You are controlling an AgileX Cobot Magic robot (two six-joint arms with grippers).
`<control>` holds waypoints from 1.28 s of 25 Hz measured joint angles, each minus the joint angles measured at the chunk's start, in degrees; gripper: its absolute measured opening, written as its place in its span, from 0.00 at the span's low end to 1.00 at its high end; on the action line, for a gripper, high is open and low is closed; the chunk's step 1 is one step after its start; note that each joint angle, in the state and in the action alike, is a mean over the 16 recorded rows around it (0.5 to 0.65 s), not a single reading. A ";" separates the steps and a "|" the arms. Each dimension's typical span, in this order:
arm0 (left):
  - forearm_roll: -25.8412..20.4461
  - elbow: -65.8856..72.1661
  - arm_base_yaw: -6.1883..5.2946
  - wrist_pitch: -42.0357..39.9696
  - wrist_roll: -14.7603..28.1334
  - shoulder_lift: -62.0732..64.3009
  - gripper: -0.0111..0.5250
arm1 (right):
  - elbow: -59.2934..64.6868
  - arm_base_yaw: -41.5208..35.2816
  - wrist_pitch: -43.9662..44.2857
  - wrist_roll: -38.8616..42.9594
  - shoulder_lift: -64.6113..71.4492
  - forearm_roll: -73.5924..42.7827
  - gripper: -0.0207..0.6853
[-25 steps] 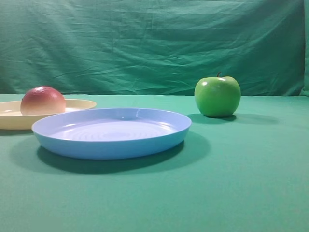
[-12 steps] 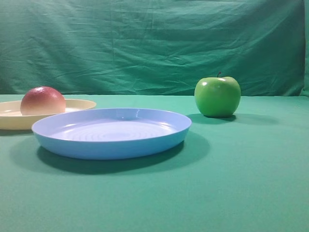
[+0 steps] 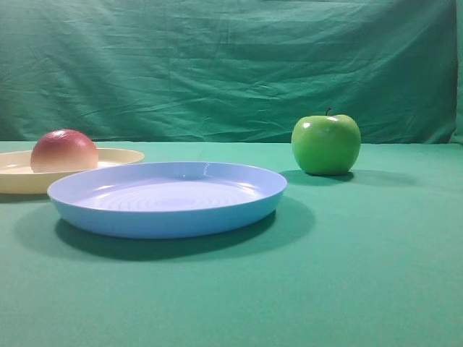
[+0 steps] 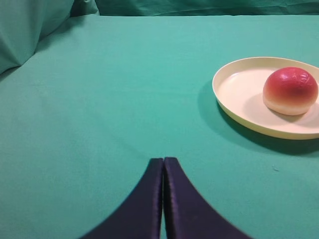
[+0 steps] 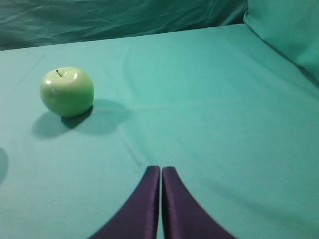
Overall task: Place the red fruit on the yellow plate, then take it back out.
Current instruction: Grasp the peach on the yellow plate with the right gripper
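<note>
Fruit [image 4: 290,91] sits on the yellow plate [image 4: 234,87], ahead and to the right of the left gripper [image 4: 163,160], whose jaws are pressed together and empty. To lift it out, I would spread them wide first, then straddle its widest part. Right gripper [image 5: 160,169], also closed, faces the apple [image 5: 67,91].

Dull red fruit [image 4: 290,91] resting on shallow cream-yellow plate [image 4: 234,94], right of centre
</note>
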 joint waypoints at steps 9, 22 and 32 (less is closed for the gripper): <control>0.00 0.00 0.00 0.00 0.00 0.00 0.02 | -7.45 0.00 -6.34 0.24 7.65 0.49 0.03; 0.00 0.00 0.00 0.00 0.00 0.00 0.02 | -31.47 1.40 14.95 -2.51 23.88 1.25 0.03; 0.00 0.00 0.00 0.00 0.00 0.00 0.02 | -42.26 2.62 30.53 -5.71 25.82 5.41 0.03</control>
